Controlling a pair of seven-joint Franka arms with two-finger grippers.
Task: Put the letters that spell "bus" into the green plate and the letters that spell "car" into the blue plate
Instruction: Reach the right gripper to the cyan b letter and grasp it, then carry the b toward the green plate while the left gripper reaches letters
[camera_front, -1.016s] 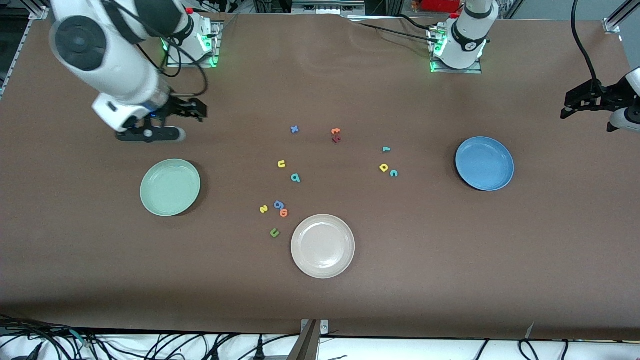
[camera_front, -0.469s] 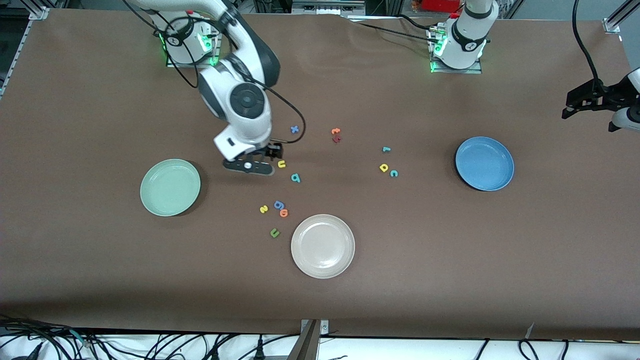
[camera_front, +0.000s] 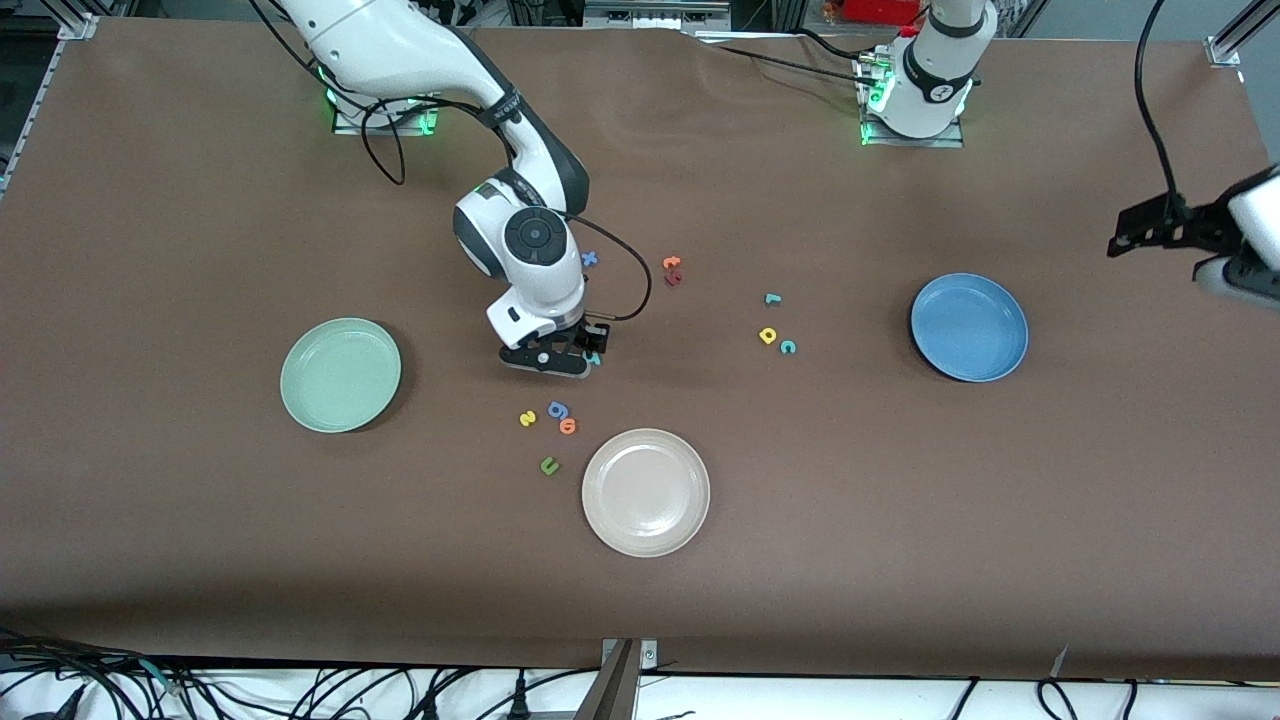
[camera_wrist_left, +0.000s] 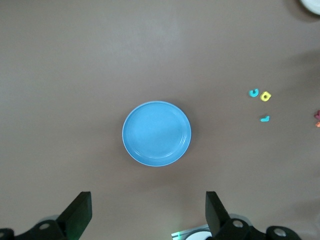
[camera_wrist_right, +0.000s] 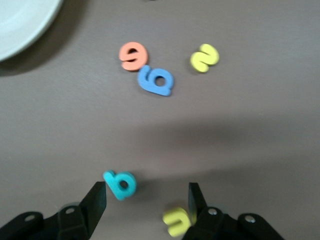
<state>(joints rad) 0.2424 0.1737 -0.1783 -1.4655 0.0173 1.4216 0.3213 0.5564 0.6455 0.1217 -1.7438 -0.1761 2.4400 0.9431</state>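
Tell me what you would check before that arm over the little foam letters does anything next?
1. Right gripper over the teal "b": ok; it lies between the fingers, beside one of them.
2. Fingers apart, nothing held: ok.
3. Yellow "u" away from the grip: not ok; it lies at the other fingertip.
4. Green plate free to receive letters: ok.
5. Yellow "s" reachable: ok; it lies apart from the blue "g".
6. Left gripper out of the way: ok; it is coming down open above the blue plate.
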